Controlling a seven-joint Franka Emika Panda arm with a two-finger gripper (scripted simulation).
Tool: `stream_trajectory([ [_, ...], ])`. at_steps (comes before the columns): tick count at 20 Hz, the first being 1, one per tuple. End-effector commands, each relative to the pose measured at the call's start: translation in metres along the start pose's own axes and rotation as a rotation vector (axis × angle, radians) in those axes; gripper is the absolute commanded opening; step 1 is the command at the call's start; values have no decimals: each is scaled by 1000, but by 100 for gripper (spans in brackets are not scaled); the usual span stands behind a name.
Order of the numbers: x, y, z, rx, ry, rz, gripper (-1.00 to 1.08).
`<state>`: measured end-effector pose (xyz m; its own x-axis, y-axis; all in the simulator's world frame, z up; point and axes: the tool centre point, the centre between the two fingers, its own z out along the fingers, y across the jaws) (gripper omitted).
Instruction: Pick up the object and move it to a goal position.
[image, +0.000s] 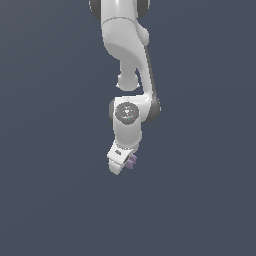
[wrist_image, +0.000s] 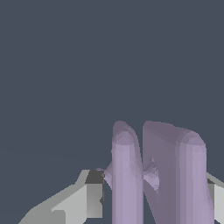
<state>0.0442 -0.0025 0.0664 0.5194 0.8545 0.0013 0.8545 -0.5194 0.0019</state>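
Plain slate backdrop, gripper (image: 121, 166) pinching object (image: 131, 161)

exterior view: off-arm, fairly far back, takes in the white jointed robot arm (image: 127, 75) hanging from the frame's top edge against flat slate-grey. wrist view: looks out along the pale grey gripper fingers (wrist_image: 74, 201), very close. both views share the small pale purple ridged block (image: 131, 161) (wrist_image: 157, 175), which fills the wrist frame's lower half.
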Motion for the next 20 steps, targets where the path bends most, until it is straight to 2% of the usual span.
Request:
stream_trajectory([
  [1,-21,18,-5,0,0,1,-100],
  [10,-91,83,-21,1,0,0,-100],
  [15,-111,103,-26,2,-1,0,-100],
  [20,-120,113,-28,2,-1,0,-100],
])
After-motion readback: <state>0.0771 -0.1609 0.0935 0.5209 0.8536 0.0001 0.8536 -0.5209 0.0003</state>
